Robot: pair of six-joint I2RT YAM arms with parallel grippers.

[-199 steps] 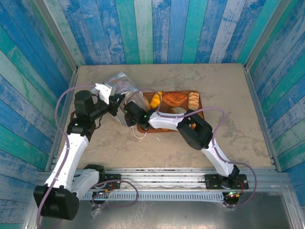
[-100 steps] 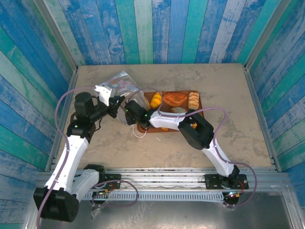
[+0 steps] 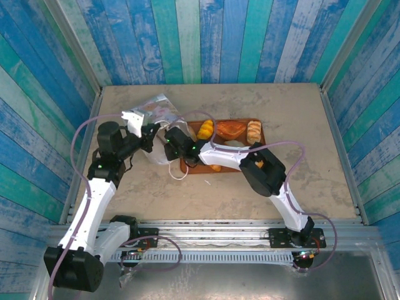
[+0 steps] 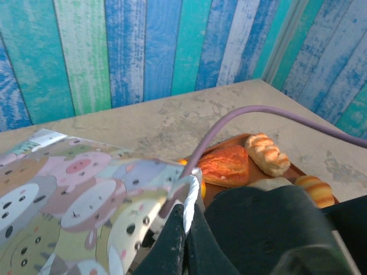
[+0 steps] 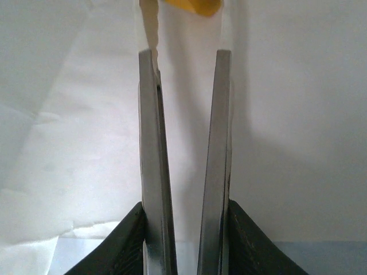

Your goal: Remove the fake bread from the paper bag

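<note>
Left side: the left hand (image 3: 149, 132) reaches over the worktop (image 3: 294, 125) to the paper bag (image 3: 156, 109). Its wrist view shows the left hand (image 4: 188, 209) closed tight, pinching the bag's rim between its fingers.

Paper bag: it lies on its side at the rear left of the worktop, just left of the tray (image 3: 259, 145). The pastel animal print (image 4: 74, 200) faces up. One white cord handle (image 3: 180, 175) trails onto the worktop on the near side.

Centre: the right hand (image 5: 183, 54) is inside the bag's mouth, with white paper on every side. Its fingers (image 5: 148, 143) stand a narrow gap apart. Only white paper shows between them, so nothing is gripped. A yellow-orange patch (image 5: 192, 6) shows past the fingertips; whether it is bread cannot be told.

Right of the bag: fake bread (image 3: 229, 129) sits on the reddish-brown tray.
- An orange roll (image 3: 204, 131) lies at the tray's left end, nearest the bag.
- A brown pastry (image 3: 229, 129) lies in the middle.
- A braided roll (image 3: 254, 132) lies at the right end.
- A further orange piece (image 3: 215, 167) shows at the tray's near edge, partly under the right forearm.

The left wrist view confirms the pastry (image 4: 226, 166) and braided roll (image 4: 266, 154) side by side, close together.
</note>
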